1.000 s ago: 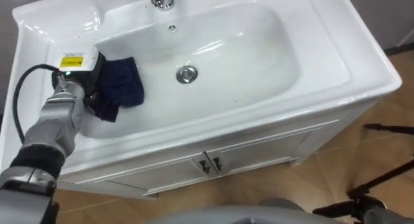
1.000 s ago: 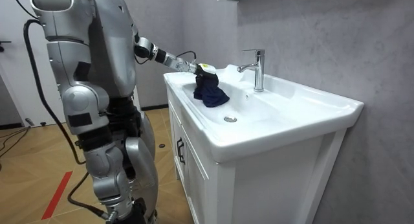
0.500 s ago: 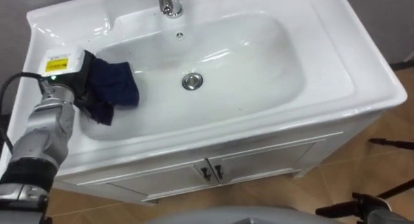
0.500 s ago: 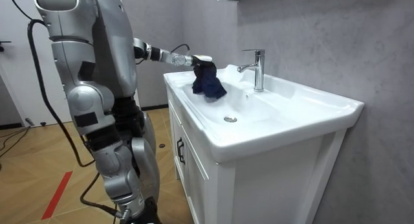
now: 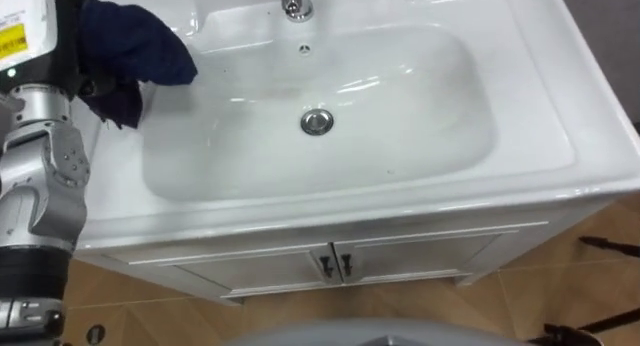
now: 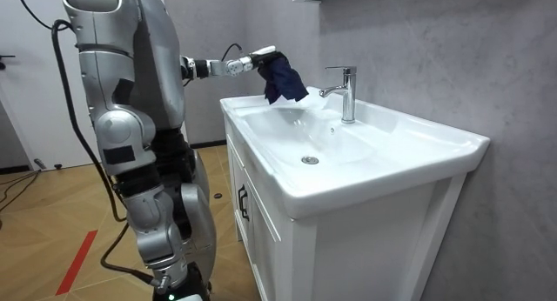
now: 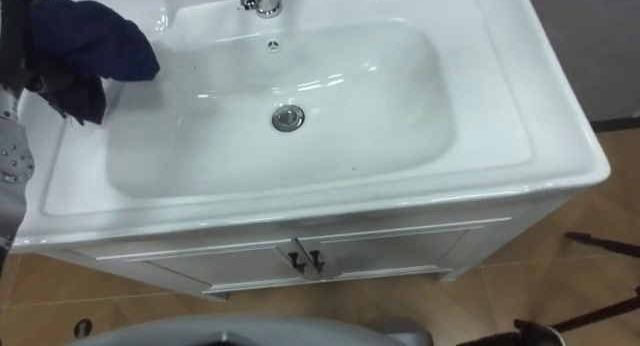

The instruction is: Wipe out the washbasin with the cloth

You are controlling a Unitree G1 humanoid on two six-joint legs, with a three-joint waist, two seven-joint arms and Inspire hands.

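A white basin with a metal drain lies below me, set in a white counter. My left hand is at the view's upper left, over the basin's left rim, shut on a dark blue cloth. In the room view the left hand is raised above the counter's back corner and the cloth hangs from it in the air, clear of the basin. The chrome faucet stands behind the bowl.
I stand at the counter's long front side, at the room view's left. Under the counter is a white cabinet with two doors and small dark handles. A grey wall backs the counter. Wooden floor stretches behind me.
My left hand has lifted the cloth out of the bowl's left side, up and back above the rim. The eye view has shifted as well.
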